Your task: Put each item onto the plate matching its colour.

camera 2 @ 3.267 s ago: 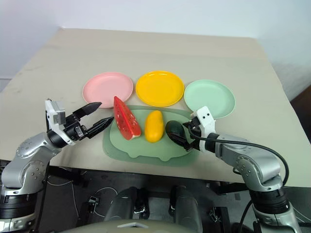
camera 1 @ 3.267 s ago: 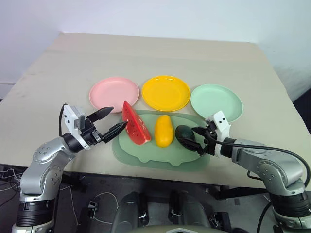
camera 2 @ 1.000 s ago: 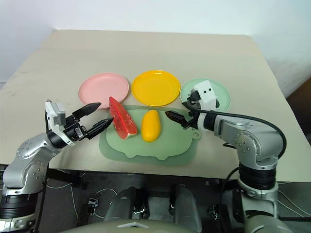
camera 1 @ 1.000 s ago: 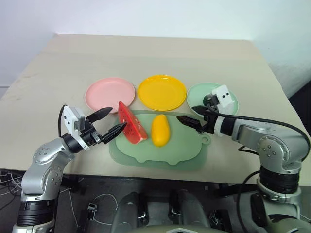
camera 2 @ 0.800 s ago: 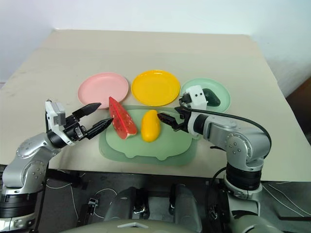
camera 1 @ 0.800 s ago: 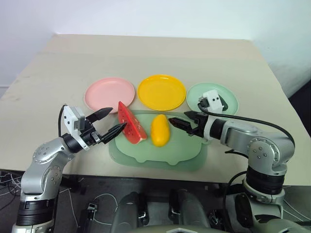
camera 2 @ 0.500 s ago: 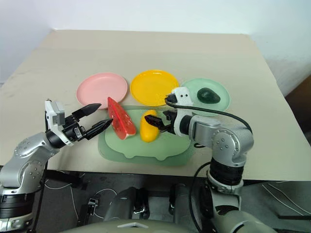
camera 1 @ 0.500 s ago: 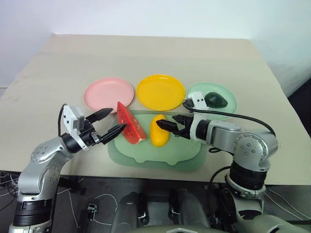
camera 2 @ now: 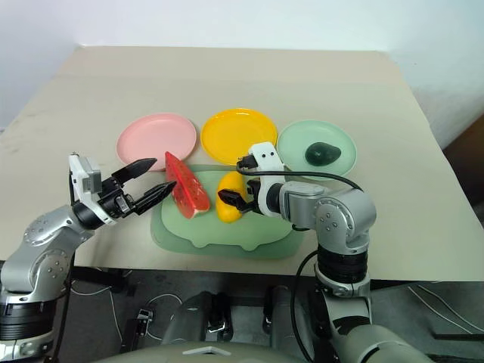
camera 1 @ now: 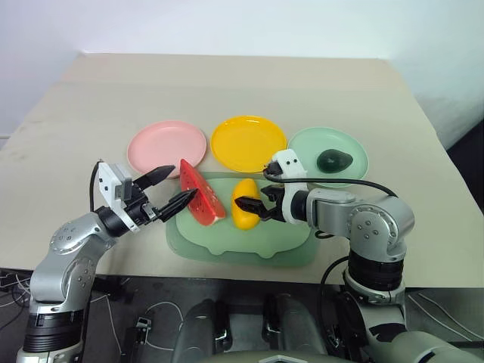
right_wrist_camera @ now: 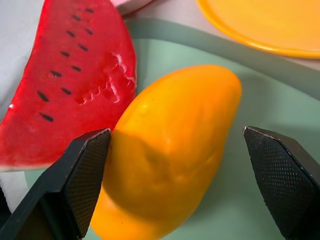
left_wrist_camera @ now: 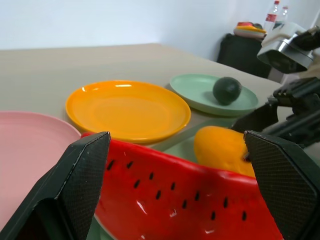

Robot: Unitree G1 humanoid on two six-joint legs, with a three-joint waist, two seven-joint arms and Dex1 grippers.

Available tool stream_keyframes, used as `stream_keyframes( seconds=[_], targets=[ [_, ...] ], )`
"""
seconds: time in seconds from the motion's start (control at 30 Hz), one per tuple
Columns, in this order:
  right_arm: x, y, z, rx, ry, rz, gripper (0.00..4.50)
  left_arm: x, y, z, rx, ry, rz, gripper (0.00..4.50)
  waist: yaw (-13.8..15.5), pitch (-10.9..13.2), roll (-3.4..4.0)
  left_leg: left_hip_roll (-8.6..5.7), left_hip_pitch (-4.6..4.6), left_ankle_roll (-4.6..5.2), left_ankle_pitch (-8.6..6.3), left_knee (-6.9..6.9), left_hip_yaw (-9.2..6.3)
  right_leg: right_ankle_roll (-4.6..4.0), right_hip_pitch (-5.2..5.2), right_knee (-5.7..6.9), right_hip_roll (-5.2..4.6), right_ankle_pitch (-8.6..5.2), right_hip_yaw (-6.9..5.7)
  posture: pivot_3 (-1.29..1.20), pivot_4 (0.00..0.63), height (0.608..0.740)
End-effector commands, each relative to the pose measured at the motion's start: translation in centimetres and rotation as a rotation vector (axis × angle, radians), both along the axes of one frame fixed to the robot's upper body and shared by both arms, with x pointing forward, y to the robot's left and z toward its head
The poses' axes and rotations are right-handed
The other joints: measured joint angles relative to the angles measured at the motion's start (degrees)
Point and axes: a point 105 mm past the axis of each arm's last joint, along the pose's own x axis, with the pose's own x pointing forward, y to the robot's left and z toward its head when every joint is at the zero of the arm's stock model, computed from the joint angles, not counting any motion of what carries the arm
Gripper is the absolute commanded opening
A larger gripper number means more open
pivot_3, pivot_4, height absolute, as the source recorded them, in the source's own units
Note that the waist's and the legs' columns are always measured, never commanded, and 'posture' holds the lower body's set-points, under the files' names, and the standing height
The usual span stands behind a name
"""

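Starting at your left: your left hand (camera 1: 170,191) hangs just beside the watermelon wedge (camera 1: 200,202), fingers spread wide with the red face framed between them, gripping nothing. That wedge stands on its rind at the left end of the pale green board (camera 1: 227,243). Behind it, the pink plate (camera 1: 165,146) waits empty on the surface (camera 1: 227,83).

Moving to the middle, the yellow mango (camera 2: 228,195) lies on the board, close beside the wedge. Your right hand (camera 1: 255,208) reaches in from the right, fingers spread and straddling the mango, not clamped on it. Past the board's far edge, the yellow plate (camera 1: 249,141) is bare.

Far right, the avocado (camera 1: 333,159) already sits on the mint green plate (camera 1: 305,146), so one of three looks done.

Now the risks. The mango is smooth and rounded; if you close off its middle, I'd expect it to squirt out sideways or roll toward the wedge. The wedge is so near that your left-side finger could nudge it and topple it off its rind. Your two hands are working near each other over the same board, so a reach with the left while the right lifts could bring them together. And carrying low toward the yellow plate could catch its rim and slide it.
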Motion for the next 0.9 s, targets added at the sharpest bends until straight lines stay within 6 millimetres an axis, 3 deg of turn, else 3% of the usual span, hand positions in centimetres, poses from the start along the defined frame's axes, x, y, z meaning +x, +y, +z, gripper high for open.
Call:
stream_keyframes(
  seconds=[0.03, 0.27, 0.4, 0.6, 0.73, 0.9],
  targets=[
    [-0.1, 0.4, 0.0, -0.033, 0.005, 0.040, 4.49, -0.2, -0.1, 1.1, 0.010, -0.060, -0.001, 4.50, 0.04, 0.00, 0.00, 0.00, 0.00, 0.00, 0.00, 0.00, 0.00, 0.00, 0.00, 0.00, 0.00, 0.00, 0.00, 0.00, 0.150, 0.696],
    [0.2, 0.7, -0.9, -0.086, 0.048, 0.068, 4.49, -0.3, -0.1, 1.2, 0.011, -0.062, 0.003, 4.50, 0.07, -0.01, -0.01, -0.01, 0.01, 0.00, 0.00, 0.00, 0.00, 0.00, 0.02, -0.01, -0.02, 0.00, 0.00, 0.00, 0.150, 0.696],
    [0.3, 0.7, -0.6, -0.084, 0.040, 0.072, 3.46, -0.2, 0.0, 1.1, 0.012, -0.062, 0.007, 4.50, 0.14, -0.02, -0.02, -0.01, 0.01, 0.01, 0.00, 0.00, 0.00, 0.00, 0.03, -0.01, -0.02, 0.00, 0.00, 0.00, 0.150, 0.696],
    [0.7, -0.7, 1.6, -0.056, -0.027, 0.067, 3.42, -0.3, 0.2, 1.1, 0.013, -0.063, 0.009, 4.50, 0.22, -0.01, -0.02, -0.02, 0.00, 0.01, 0.00, 0.00, 0.00, 0.01, 0.03, -0.03, -0.03, 0.00, 0.00, 0.00, 0.150, 0.696],
    [4.8, -4.1, 6.8, -0.091, -0.191, -0.086, 3.42, -0.4, 0.9, 0.7, 0.016, -0.061, 0.025, 4.50, -0.14, 0.07, 0.10, -0.01, -0.05, 0.01, 0.00, 0.00, 0.03, 0.01, -0.08, 0.00, -0.03, 0.01, 0.02, 0.00, 0.150, 0.696],
    [9.0, -4.1, 8.2, -0.140, -0.262, -0.137, 3.42, -0.8, 0.8, 0.2, 0.008, -0.058, 0.025, 4.50, -0.78, 0.02, 0.02, 0.03, -0.01, 0.01, 0.01, -0.09, 0.12, 0.00, -0.16, 0.04, 0.05, 0.01, 0.08, 0.00, 0.150, 0.696]
  ],
)
